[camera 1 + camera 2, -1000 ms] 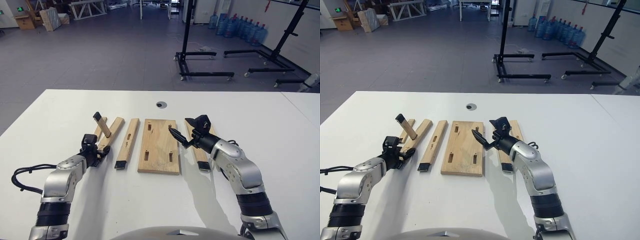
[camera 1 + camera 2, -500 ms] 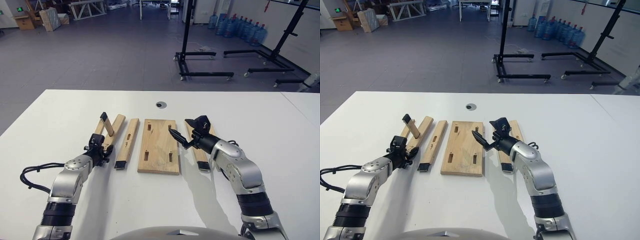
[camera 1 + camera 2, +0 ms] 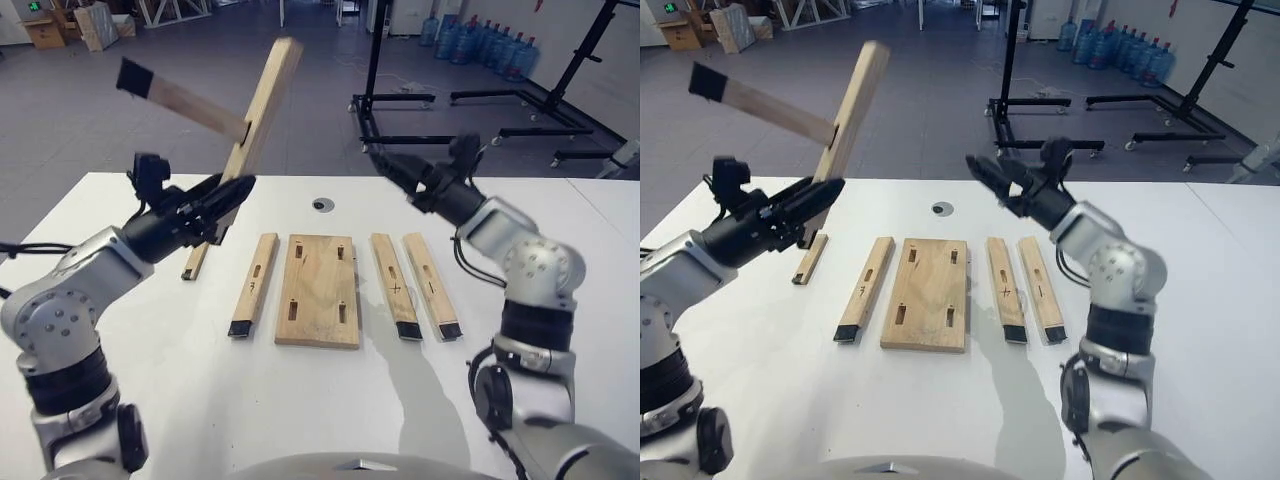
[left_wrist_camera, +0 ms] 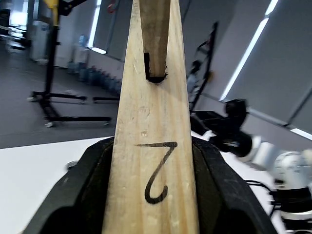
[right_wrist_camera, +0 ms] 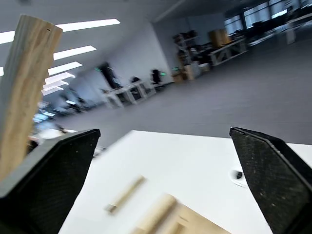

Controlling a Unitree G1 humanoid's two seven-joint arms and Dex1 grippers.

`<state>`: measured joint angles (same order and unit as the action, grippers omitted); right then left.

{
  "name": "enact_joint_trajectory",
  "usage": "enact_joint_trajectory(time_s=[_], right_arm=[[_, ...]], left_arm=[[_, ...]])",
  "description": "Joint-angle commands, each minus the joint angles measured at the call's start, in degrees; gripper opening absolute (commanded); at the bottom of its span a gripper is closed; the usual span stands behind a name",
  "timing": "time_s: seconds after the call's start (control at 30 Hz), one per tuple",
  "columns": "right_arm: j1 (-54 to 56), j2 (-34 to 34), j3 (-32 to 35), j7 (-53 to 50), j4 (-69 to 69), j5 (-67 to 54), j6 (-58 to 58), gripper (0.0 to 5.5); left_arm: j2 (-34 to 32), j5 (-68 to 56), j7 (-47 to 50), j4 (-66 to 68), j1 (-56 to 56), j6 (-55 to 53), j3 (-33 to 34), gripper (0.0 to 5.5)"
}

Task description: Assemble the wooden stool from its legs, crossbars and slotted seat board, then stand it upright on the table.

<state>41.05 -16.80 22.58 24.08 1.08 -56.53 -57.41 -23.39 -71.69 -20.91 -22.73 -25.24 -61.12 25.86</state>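
My left gripper is shut on a wooden leg marked "2", held tilted high above the table's left side. A crossbar with a black end sticks out sideways from the leg's slot. My right gripper hangs open in the air above the table's far middle, its fingers wide apart and holding nothing. The slotted seat board lies flat mid-table. One leg lies to its left and two legs to its right.
A short loose crossbar lies on the white table below the raised leg. A small round hole sits near the far edge. Black metal racks stand on the floor beyond the table.
My left gripper has lifted the leg with its crossbar from the table high into the air. My right gripper rose from beside the board, uncovering two legs. The view shifted a little.
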Motion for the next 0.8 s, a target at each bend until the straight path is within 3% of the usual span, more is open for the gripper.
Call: enact_joint_trajectory(time_s=[0.03, 0.17, 0.3, 0.8], right_arm=[[8.26, 2.33, 3.88, -2.09, -5.50, -16.31, -9.08, 4.90], [6.82, 6.59, 3.80, -7.31, -3.63, -25.36, -8.52, 4.90], [6.04, 8.11, 1.58, -10.26, -2.93, -27.13, -7.00, 5.39], [8.94, 8.63, -2.98, -15.89, -3.12, -35.40, -3.43, 5.40]], left_arm=[[3.73, -12.08, 5.81, 7.25, -4.19, 0.04, -1.35, 2.04], [3.78, -15.05, 5.75, 8.73, -4.14, 0.12, -4.96, 2.04], [3.39, -18.08, 5.73, 8.04, -4.17, 0.57, -7.52, 2.04], [-0.75, -24.72, 5.50, 7.44, -0.96, 0.42, -13.94, 2.04]])
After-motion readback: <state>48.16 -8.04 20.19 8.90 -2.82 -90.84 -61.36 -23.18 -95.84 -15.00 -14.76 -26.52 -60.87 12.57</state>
